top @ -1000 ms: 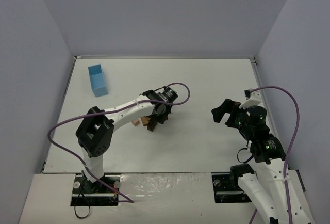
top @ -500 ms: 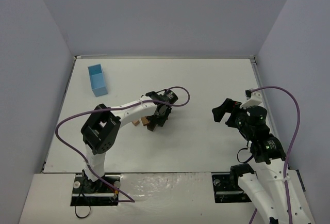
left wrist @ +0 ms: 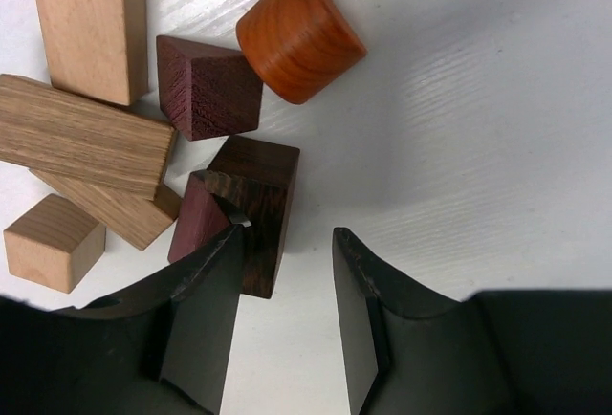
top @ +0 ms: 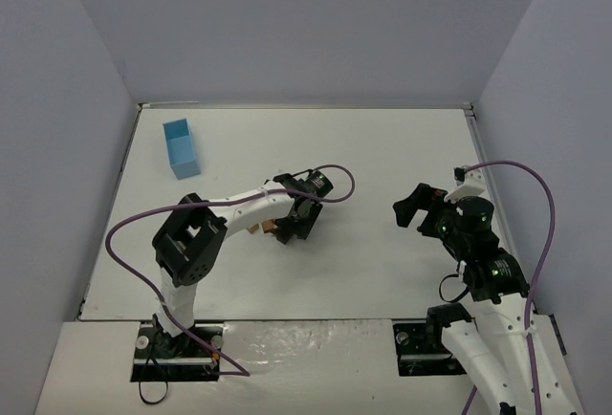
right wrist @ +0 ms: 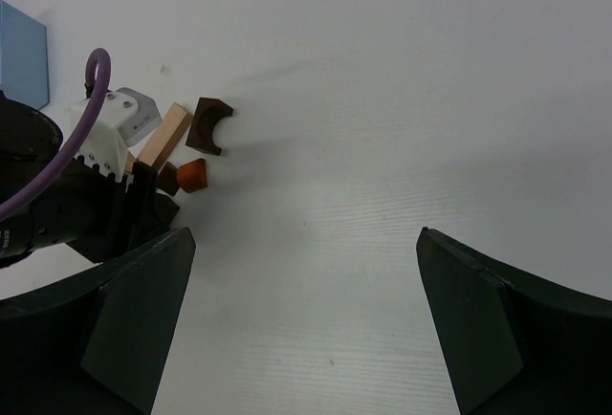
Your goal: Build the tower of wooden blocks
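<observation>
I log my left gripper point(left wrist: 287, 240) part-open and empty, the dark brown block point(left wrist: 251, 195) at its 11 o'clock among the wood blocks point(left wrist: 81, 138), so I'd shift toward 9 o'clock to straddle it squarely; right gripper point(right wrist: 304, 238) wide open, idle.

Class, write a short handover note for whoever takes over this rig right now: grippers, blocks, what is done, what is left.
Left gripper: open, empty, low over the table, one finger beside, perhaps touching, a dark brown block.
Right gripper: wide open, empty, well apart from the blocks.
Wood blocks: a loose cluster at the left gripper.
Done: nothing clearly stacked.
Left: pick and stack every block.
</observation>
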Controlling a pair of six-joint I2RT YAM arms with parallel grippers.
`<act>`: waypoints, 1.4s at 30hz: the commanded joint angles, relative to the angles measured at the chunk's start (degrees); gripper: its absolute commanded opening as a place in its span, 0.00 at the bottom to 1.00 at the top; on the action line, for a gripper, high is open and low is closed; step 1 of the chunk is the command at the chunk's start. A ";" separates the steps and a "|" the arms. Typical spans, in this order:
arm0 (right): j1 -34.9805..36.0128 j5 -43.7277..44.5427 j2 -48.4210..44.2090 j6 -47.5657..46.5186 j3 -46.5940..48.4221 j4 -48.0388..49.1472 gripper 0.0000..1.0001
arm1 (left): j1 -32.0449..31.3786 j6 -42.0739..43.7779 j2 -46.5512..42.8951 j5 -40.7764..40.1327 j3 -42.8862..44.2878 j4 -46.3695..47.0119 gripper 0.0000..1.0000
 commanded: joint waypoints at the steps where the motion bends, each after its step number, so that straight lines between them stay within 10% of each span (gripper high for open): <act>1: 0.23 1.30 -0.09 0.72 0.32 2.33 1.00 | 2.63 -0.95 -2.62 -1.76 -1.78 -0.18 0.44; 25: 0.24 0.65 -0.79 0.54 0.40 2.33 1.00 | 1.90 -1.18 -4.02 -0.28 -0.14 1.88 0.38; 36: 0.16 -0.89 -0.64 -0.09 0.64 2.33 1.00 | 1.28 -3.43 -5.75 2.33 0.34 3.46 0.01; 42: 0.16 -2.24 -0.47 -0.17 1.19 2.33 1.00 | 1.24 -6.99 -15.06 15.25 -4.85 12.86 0.00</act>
